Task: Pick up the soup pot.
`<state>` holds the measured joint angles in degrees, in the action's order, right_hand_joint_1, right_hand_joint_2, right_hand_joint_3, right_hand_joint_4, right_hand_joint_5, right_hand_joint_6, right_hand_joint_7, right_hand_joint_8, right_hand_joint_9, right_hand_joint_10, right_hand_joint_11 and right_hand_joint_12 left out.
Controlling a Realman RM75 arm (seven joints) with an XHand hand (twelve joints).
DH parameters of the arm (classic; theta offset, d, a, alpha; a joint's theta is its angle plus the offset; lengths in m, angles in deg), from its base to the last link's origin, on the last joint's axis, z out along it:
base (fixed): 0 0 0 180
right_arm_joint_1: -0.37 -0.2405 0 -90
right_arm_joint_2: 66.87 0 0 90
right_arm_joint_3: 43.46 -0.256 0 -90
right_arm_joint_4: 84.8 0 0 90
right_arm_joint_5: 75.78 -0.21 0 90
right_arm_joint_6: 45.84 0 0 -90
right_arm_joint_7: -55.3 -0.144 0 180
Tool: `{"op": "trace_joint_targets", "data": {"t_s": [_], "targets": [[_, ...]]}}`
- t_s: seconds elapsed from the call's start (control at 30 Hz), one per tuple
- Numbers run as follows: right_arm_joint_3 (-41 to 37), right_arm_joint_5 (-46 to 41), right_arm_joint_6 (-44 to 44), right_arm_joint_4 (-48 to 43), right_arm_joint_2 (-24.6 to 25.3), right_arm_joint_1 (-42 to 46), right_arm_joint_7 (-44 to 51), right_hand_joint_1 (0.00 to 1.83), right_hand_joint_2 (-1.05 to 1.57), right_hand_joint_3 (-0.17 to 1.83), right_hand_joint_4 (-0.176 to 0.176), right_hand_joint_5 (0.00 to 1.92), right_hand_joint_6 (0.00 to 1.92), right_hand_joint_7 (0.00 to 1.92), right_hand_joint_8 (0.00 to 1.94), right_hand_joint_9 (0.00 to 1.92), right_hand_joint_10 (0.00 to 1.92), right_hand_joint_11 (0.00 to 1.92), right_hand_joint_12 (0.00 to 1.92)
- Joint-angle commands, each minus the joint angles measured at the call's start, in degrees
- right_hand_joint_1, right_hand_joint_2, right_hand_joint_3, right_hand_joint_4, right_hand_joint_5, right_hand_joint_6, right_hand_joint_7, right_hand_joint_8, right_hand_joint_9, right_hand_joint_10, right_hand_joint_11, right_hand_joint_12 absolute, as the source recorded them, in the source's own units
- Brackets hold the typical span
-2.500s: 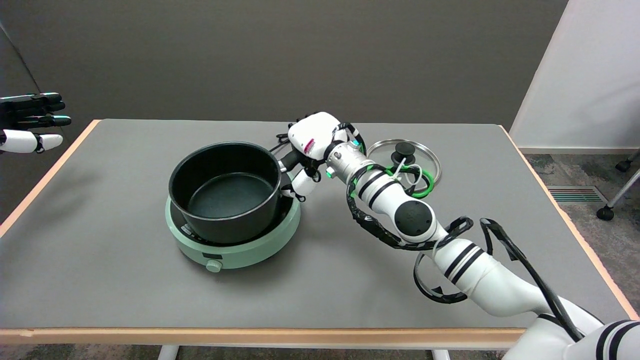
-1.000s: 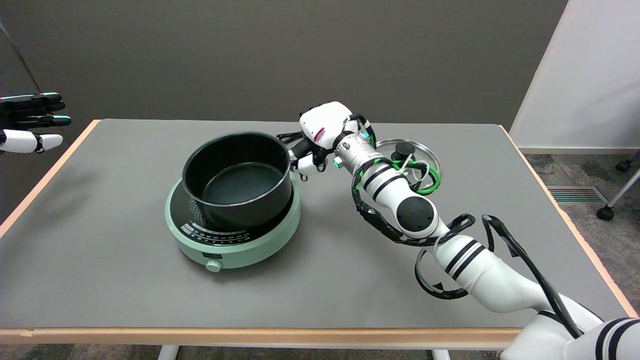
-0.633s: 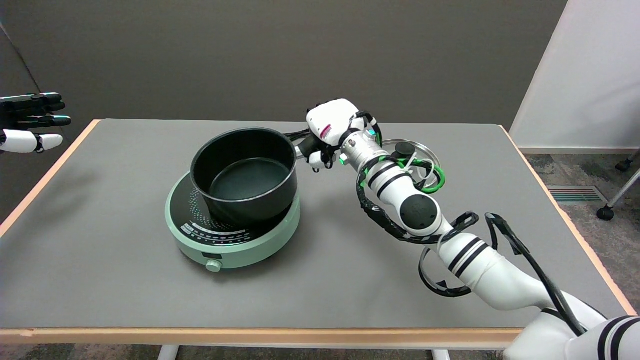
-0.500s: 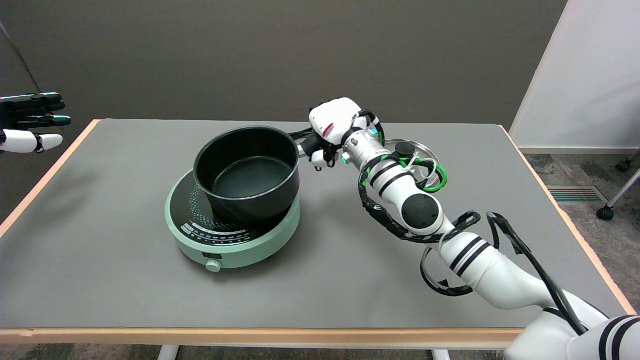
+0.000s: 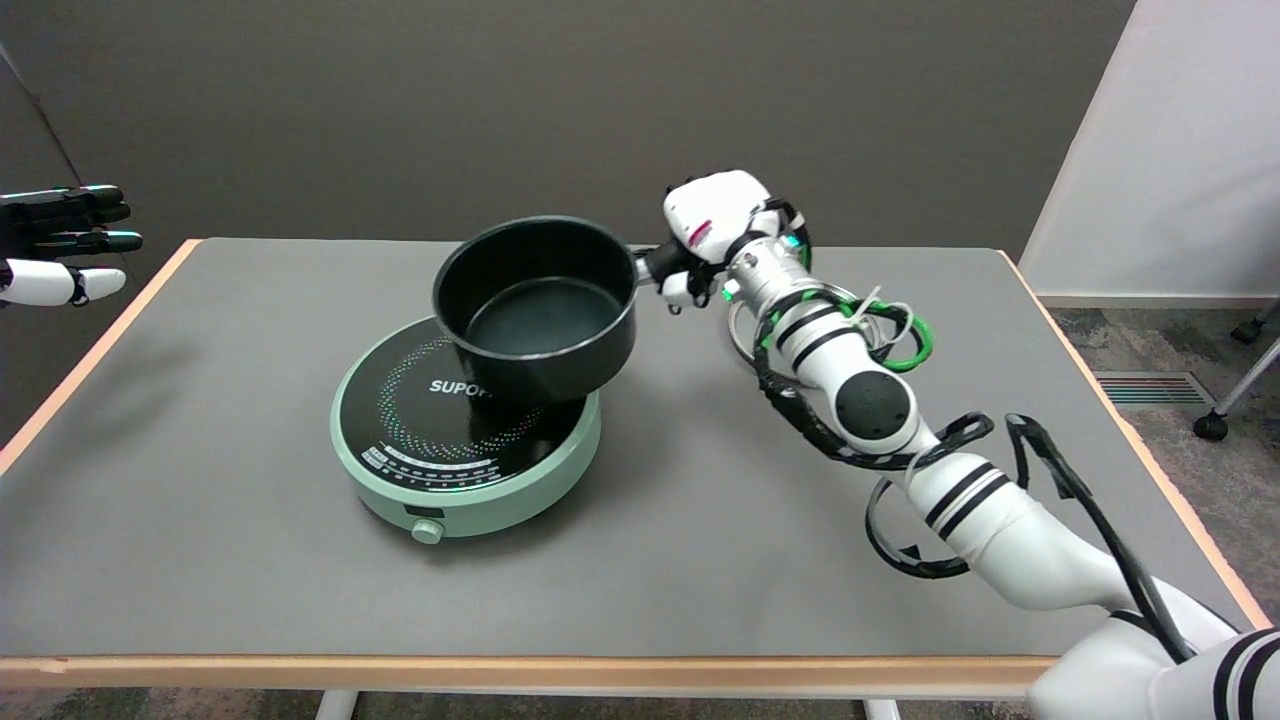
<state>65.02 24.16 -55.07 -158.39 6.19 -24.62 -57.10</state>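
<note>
Your right hand (image 5: 700,240), white-backed with black fingers, is curled around the short side handle of the round black soup pot (image 5: 537,308), and you hold that pot in the air. It hangs to the hand's left with its open mouth facing up, its dark inside showing nothing in it. Its base is clear of the cooktop, above the rear right part of the burner, and the rim looks close to level.

Below and to the left of your hand sits the round mint-green induction cooktop (image 5: 465,430) with a black glass top, white lettering and a ring of coloured dots; the pot hides part of the lettering. A small knob faces the near edge of the grey table (image 5: 200,560) with its pale wooden border.

Just behind your wrist, the round glass lid (image 5: 745,330) lies on the table, mostly hidden by the arm and its green and white cable loops (image 5: 905,335).
</note>
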Motion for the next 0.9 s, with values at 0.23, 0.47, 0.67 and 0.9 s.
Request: {"op": "trace_joint_targets", "data": {"t_s": [0.23,0.47,0.67,0.9], "targets": [[-16.05,-2.1,-0.14,-9.67,-7.03,6.89,0.0,0.92,0.96,1.16,-0.085,1.7,1.7,1.7,1.7,1.7,1.7,1.7,1.7],[-24.19,-2.34,1.13,-13.91,-7.91,14.56,0.08,0.92,0.95,1.19,-0.085,1.7,1.7,1.7,1.7,1.7,1.7,1.7,1.7],[-29.64,-3.54,1.53,-16.62,-7.74,22.41,0.48,0.92,0.95,1.2,-0.085,1.71,1.71,1.71,1.71,1.71,1.71,1.71,1.71],[-34.74,-3.54,1.53,-19.5,-6.23,29.91,0.48,0.93,0.96,1.2,-0.085,1.72,1.72,1.72,1.72,1.72,1.72,1.72,1.72]]}}
